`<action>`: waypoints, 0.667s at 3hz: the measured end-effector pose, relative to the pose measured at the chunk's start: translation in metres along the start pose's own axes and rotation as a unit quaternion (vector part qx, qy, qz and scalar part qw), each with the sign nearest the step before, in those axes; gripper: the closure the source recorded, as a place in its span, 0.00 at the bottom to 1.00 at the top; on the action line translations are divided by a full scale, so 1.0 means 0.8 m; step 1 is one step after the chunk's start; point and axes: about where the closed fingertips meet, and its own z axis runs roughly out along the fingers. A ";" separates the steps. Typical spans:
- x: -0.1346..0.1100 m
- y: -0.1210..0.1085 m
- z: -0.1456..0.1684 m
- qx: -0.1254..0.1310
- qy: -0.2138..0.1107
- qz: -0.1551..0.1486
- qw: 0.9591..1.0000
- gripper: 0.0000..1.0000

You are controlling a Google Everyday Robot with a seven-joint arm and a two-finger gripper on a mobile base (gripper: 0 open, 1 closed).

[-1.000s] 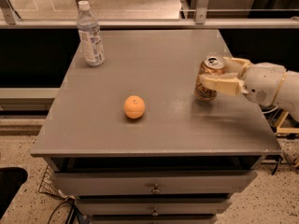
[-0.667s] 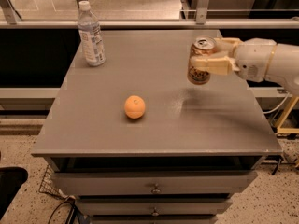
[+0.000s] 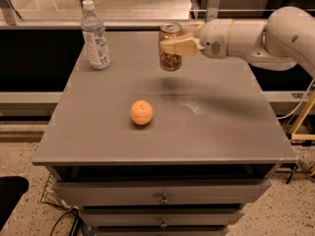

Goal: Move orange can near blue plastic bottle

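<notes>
— Where is the orange can [image 3: 170, 53]?

— In the air over the back half of the grey table [image 3: 221, 127], upright, silver top up. Its shadow lies on the tabletop below it, so it is not touching the surface.

— What holds it?

— The gripper [image 3: 171, 38], reaching in from the right at the end of the white arm [image 3: 246, 33]. Its 2 jaws are closed on the can's upper part; 1 cream finger [image 3: 181, 46] crosses the front of the can, and the other sits behind.

— And the blue plastic bottle [image 3: 96, 36]?

— Standing upright near the table's back left corner, white cap on, well apart from the can and to its left.

— Anything else on the table?

— 1 round orange fruit [image 3: 141, 112], near the middle, closer to the front than the can and bottle, touching neither. Below the tabletop are drawers [image 3: 162, 198] with small knobs.
</notes>
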 end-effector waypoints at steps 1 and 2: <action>0.016 -0.003 0.072 -0.031 -0.021 0.030 0.999 1.00; 0.036 -0.002 0.126 -0.053 -0.033 0.049 0.997 1.00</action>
